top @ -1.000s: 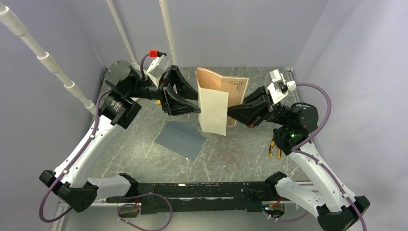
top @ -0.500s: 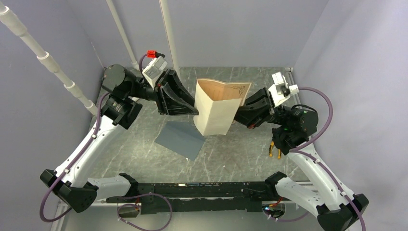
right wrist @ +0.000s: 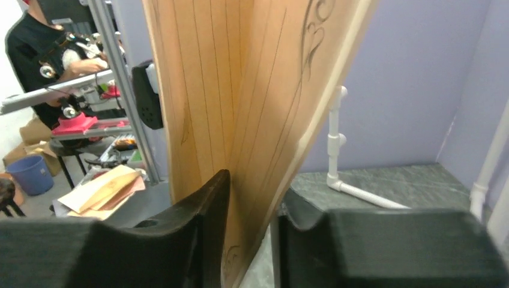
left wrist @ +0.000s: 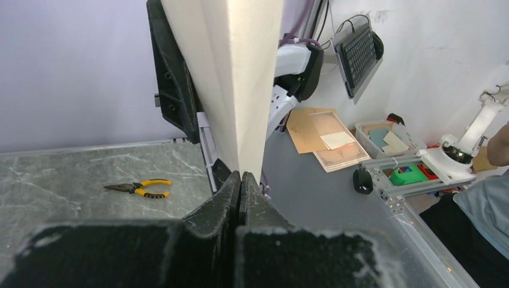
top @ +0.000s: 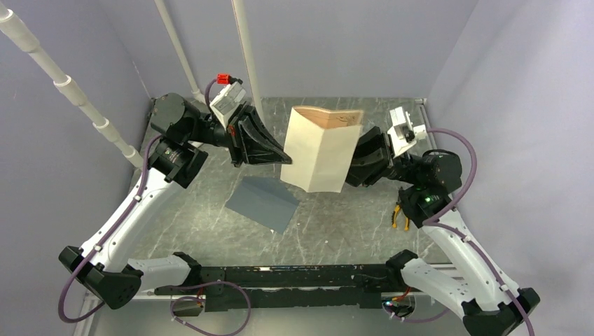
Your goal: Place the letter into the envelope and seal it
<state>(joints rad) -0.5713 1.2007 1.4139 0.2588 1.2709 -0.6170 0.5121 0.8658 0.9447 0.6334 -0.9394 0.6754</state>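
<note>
Both arms raised, wrists turned inward, facing each other mid-table. Left black two-finger gripper (left wrist: 240, 179) pinched shut on tan paper letter (top: 319, 150). Right black two-finger gripper (right wrist: 253, 192): jaws slightly parted around the sheet, grip unclear.

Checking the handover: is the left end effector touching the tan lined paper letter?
Touching. Left wrist view: left end effector shut on an edge of the tan lined paper letter.

I'm looking down on a grey-green marbled table (top: 336, 227). The slate-grey envelope (top: 265, 203) lies flat on it, left of centre and turned at an angle to the edges. A pair of yellow-handled pliers (top: 400, 215) lies well apart from it, near the right edge.
</note>
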